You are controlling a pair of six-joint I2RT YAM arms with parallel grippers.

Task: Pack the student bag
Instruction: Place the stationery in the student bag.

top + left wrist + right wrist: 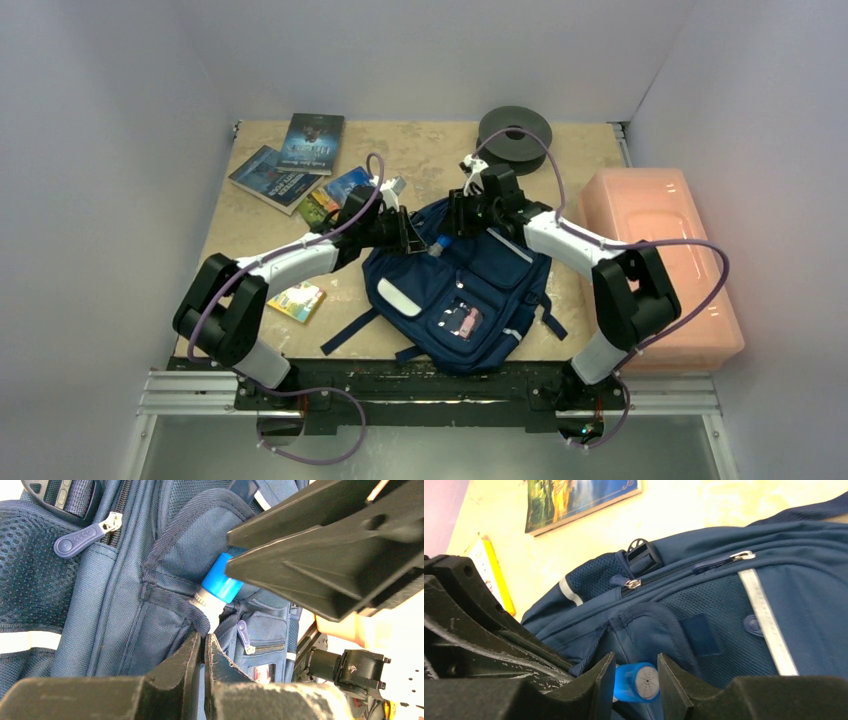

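Pocket cloth on the student bag point(490, 270) is pinched by the left end effector point(202, 645), likely to stay open. Right end effector point(636, 662) straddles the blue-capped bottle point(220, 582); cannot tell if gripping.

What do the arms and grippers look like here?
The left arm and right arm have white link shells and black joint housings; a purple cable loops along each. The left gripper and right gripper have black, wedge-shaped fingers with scuffed, whitish-flecked edges.

student bag point(480, 290) — matt woven cloth, smooth plastic cap point(222, 578)
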